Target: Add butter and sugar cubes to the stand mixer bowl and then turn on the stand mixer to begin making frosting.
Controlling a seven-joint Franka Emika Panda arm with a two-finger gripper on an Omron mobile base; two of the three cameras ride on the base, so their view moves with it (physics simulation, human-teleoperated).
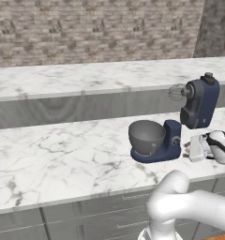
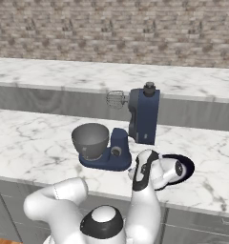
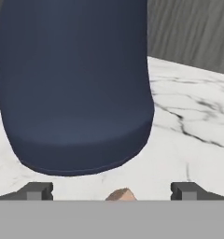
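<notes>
Gripper wide open, nothing held, low over marble surface just beside navy stand mixer. Grey stand mixer bowl sits on mixer base.

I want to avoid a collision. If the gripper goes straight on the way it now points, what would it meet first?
Probably the stand mixer: its navy body stands straight ahead of the open gripper. A small tan thing lies between the tips; depth is unclear.
</notes>
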